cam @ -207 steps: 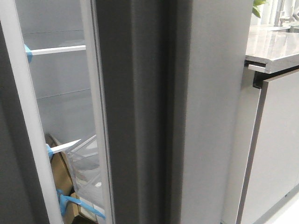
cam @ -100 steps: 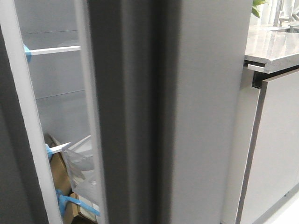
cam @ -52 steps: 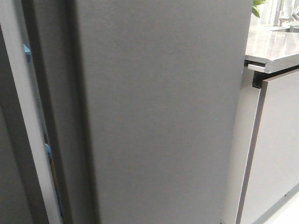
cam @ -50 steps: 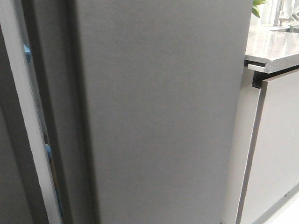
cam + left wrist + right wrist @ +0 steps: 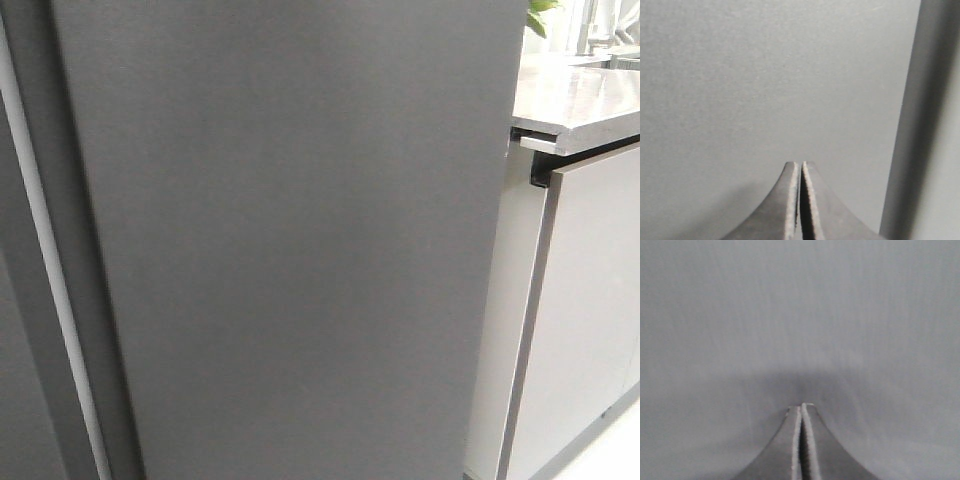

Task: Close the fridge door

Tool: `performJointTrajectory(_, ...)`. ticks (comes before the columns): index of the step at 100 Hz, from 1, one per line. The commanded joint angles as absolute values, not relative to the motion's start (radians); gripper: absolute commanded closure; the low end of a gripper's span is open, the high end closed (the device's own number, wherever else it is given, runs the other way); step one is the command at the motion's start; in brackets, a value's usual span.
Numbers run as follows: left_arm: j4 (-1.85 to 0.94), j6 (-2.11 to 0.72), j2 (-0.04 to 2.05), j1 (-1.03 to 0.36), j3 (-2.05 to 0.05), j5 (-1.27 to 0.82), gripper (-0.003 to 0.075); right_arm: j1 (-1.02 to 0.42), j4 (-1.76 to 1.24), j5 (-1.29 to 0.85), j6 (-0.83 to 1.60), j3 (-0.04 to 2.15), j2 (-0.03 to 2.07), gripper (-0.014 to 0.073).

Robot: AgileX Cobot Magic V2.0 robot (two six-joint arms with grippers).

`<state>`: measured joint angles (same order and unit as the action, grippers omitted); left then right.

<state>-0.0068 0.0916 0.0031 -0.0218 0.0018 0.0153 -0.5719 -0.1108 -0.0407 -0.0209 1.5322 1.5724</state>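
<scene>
Left gripper (image 5: pixel 799 167) and right gripper (image 5: pixel 801 407), fingers pressed together and empty, are facing the fridge door (image 5: pixel 290 240), now filling the front view nearly flush; closing step is finishing, needing a final seating push.

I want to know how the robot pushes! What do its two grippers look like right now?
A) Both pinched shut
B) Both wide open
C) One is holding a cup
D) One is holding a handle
A. In each wrist view the fingers of the left gripper and the right gripper are pressed together with nothing between them, tips pointed at the plain grey fridge door.
</scene>
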Motion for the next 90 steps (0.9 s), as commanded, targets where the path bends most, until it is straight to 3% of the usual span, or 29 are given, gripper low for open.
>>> performJointTrajectory(1,-0.008,0.095,0.022,-0.020,0.030,0.092,0.0741,-0.575,-0.110,0.054,-0.019,1.562,1.548,0.0670)
performJointTrajectory(27,-0.008,0.095,0.022,-0.020,0.030,0.092,0.0741,-0.575,-0.110,0.119,0.130,1.497,1.492,0.0670)
performJointTrajectory(44,-0.008,0.095,0.022,-0.020,0.030,0.092,0.0741,-0.542,-0.113,0.198,0.124,1.323,1.344,0.0670)
performJointTrajectory(90,-0.008,0.095,0.022,-0.020,0.030,0.092,0.0741,-0.184,-0.113,0.179,0.067,0.717,0.694,0.0670)
